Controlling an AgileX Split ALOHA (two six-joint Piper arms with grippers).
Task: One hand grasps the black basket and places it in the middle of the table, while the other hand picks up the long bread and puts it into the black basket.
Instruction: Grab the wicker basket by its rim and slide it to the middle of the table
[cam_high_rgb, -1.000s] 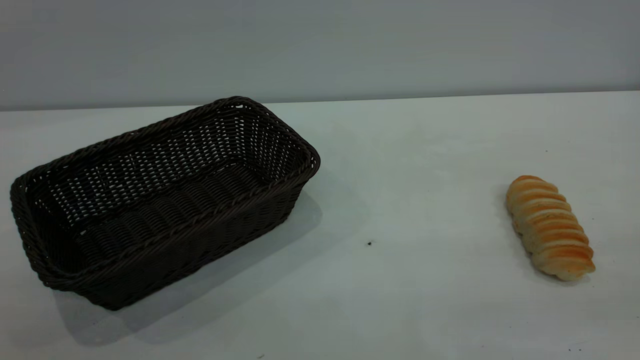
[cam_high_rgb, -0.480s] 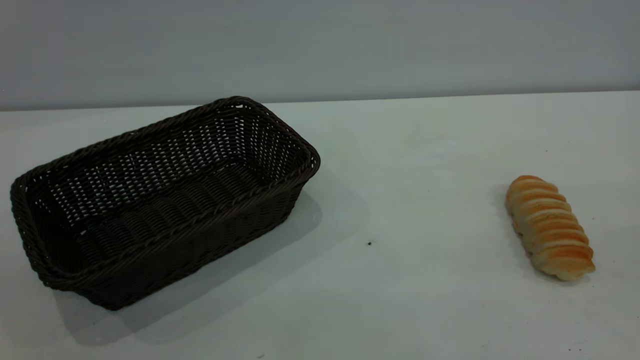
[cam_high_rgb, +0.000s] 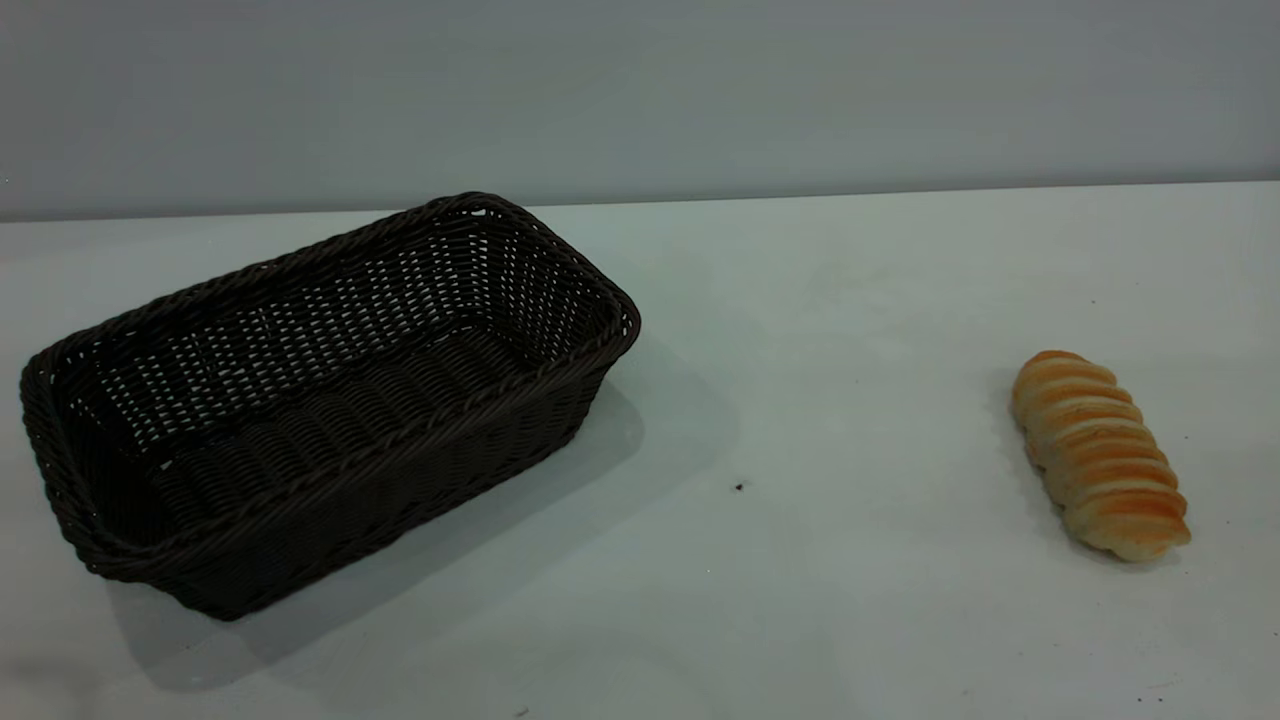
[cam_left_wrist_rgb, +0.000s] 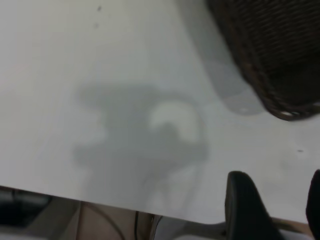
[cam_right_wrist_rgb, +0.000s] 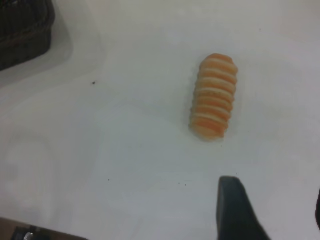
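The black basket (cam_high_rgb: 320, 400) stands empty on the left of the table (cam_high_rgb: 850, 300), angled with one end toward the back. The long bread (cam_high_rgb: 1098, 453) lies on the table at the right. Neither arm shows in the exterior view. In the left wrist view my left gripper (cam_left_wrist_rgb: 275, 192) is open and empty above bare table near the table's edge, with a corner of the basket (cam_left_wrist_rgb: 265, 55) a little way off. In the right wrist view my right gripper (cam_right_wrist_rgb: 272, 197) is open and empty above the table, short of the bread (cam_right_wrist_rgb: 214, 96).
A tiny dark speck (cam_high_rgb: 739, 487) lies on the table between basket and bread. The table's edge and a floor strip (cam_left_wrist_rgb: 100, 220) show in the left wrist view. A basket corner (cam_right_wrist_rgb: 25, 25) shows far off in the right wrist view.
Basket and bread have not moved. Faint shadows on the table near the front have shifted slightly.
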